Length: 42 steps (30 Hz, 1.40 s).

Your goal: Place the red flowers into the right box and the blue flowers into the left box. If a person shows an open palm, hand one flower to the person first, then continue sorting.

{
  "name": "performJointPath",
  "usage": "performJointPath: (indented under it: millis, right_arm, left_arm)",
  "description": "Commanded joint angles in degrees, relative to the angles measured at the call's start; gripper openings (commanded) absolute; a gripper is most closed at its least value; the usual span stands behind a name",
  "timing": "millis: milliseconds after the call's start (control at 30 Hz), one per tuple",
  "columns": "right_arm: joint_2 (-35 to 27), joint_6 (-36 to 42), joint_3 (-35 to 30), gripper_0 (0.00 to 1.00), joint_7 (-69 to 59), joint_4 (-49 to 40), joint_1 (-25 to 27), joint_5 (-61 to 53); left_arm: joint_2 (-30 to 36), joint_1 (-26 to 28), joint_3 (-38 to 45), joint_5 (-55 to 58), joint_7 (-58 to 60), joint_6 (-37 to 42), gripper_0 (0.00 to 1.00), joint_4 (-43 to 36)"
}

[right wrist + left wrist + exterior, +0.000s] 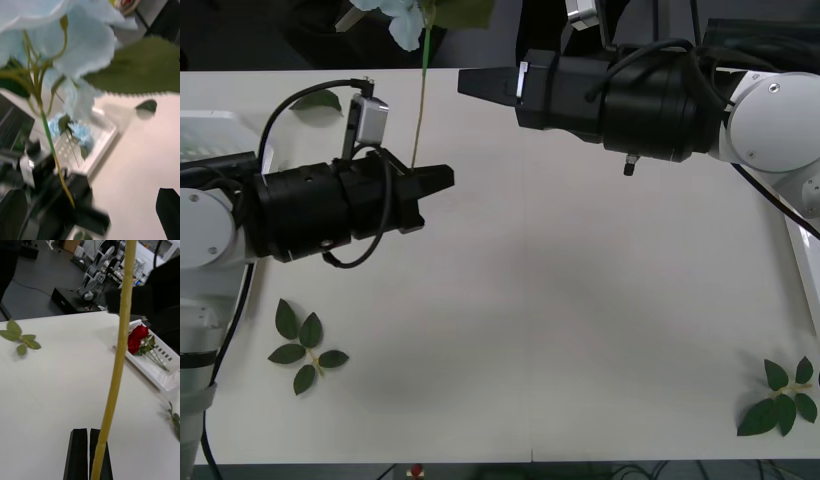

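Item 1. Left end effector [442, 180]: lay over the table [580, 320] toward nine o'clock in the front view, black fingers [79, 453] pressed together on the thin stem of a blue flower [402, 18]. The stem rose from the fingertips toward twelve o'clock, the pale bloom standing past the table's far edge. Judged to be held upright and high so the wide head and its leaf would hang free of the table during carriage toward the left box.

Item 2. Right end effector [480, 82]: pointed toward nine o'clock from the two o'clock sector, holding nothing; its fingers [170, 208] sat at the two corners of its own wrist view, so spread wide. Judged to be waiting beside the bloom.

Item 3. Left box [99, 144]: white tray lying behind the left arm in the right wrist view, pale blue blooms already in it.

Item 4. Right box [157, 363]: white slotted tray holding red flowers [137, 338], stems lying along its floor.

Item 5. Loose green leaf sprigs [305, 345]: at seven, four and eleven o'clock on the table, apart from both trays.

Item 6. Writing, brands, labels: none could be read.
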Motion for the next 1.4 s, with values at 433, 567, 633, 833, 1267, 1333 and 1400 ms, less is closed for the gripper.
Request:
performJointPath:
  millis: [433, 567, 633, 833, 1267, 1333, 1400]
  right_arm:
    - [0.03, 15.35, -10.04, 1.00, 28.31, 13.33, -0.28, -15.99]
    - [0.12, 18.60, -10.83, 1.00, 35.08, 16.93, -0.28, -20.04]
    - [0.29, 19.83, -11.36, 1.00, 37.54, 18.16, -0.28, -21.00]
    - [1.52, 24.49, -13.73, 1.00, 44.30, 21.50, -0.28, -21.62]
    - [2.05, 26.86, -14.17, 1.00, 50.63, 24.58, -0.28, -23.82]
    - [2.14, 26.86, -14.17, 1.00, 50.72, 24.58, -0.28, -23.82]
    - [2.14, 26.86, -14.17, 1.00, 50.90, 24.66, -0.28, -23.82]
  left_arm:
    - [14.69, 5.04, 30.17, -17.96, 17.57, 16.39, 0.00, -1.94]
    - [16.09, 6.27, 33.25, -26.39, 18.45, 16.13, 0.00, -0.10]
    - [16.44, 6.27, 34.74, -28.68, 18.45, 16.04, 0.00, 1.84]
    - [16.97, 6.18, 36.06, -33.07, 17.40, 12.17, 0.00, 7.02]
    - [16.88, 6.27, 35.36, -34.83, 17.66, 10.59, 0.00, 7.20]
    - [16.88, 6.27, 35.36, -34.66, 17.66, 10.50, 0.00, 7.20]
    - [16.88, 6.27, 35.36, -34.13, 17.48, 10.50, 0.00, 7.20]
